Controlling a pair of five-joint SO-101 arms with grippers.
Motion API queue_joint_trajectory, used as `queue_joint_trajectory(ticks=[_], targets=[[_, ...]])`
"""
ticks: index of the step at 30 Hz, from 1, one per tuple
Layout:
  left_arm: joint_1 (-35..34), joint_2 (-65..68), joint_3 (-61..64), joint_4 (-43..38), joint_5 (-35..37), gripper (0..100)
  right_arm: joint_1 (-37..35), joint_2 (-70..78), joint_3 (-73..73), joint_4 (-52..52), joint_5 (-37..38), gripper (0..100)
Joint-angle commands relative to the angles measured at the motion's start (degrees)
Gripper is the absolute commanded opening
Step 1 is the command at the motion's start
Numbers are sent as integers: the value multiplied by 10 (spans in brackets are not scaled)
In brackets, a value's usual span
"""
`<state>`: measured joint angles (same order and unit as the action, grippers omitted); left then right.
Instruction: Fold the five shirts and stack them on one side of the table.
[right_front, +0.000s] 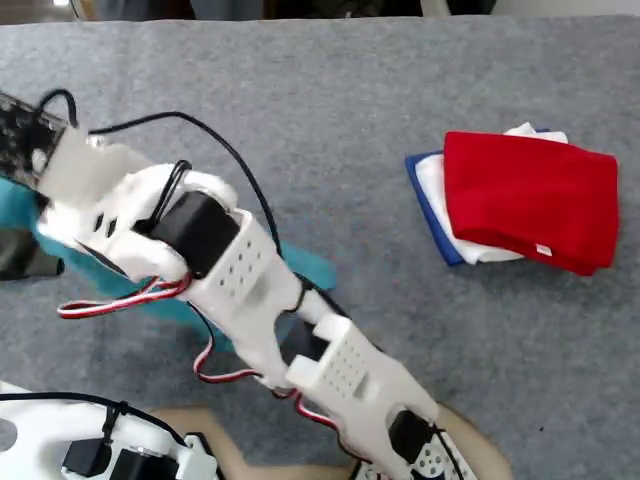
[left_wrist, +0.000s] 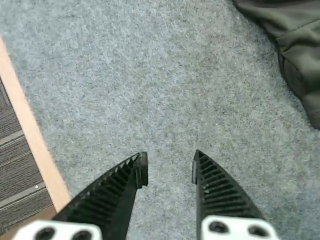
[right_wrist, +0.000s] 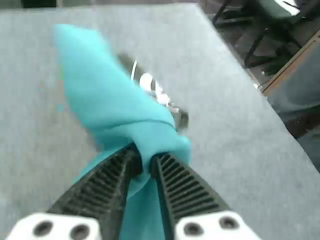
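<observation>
Teal shirt lies bunched at the left of the high view, mostly under our right arm — right gripper is clamped on a fold of it. Left gripper hangs over the grey table cover with jaws apart and holding nothing, olive shirt nearby. We see the folded stack at the right of the high view — red shirt on white shirt on blue shirt.

Your left gripper hangs over the grey table cover, its jaws parted with nothing between them. A dark olive garment lies off to one side, and the table's wooden edge runs along the other.
</observation>
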<state>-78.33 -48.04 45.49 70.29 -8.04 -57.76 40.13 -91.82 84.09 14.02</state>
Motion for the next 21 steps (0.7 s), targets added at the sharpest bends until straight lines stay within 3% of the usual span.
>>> queue_joint_trajectory(ticks=[1, 8, 15, 21], targets=[[2, -7, -24, -2, -4, 166, 21, -84, 19, -83, -42, 13], [6, -7, -24, -1, -3, 166, 150, -142, 116, 0, -105, 13], [8, -7, -24, -1, -1, 166, 253, -145, 149, 141, -105, 14], [43, -7, -21, 3, -1, 166, 366, -149, 204, 170, -105, 13]])
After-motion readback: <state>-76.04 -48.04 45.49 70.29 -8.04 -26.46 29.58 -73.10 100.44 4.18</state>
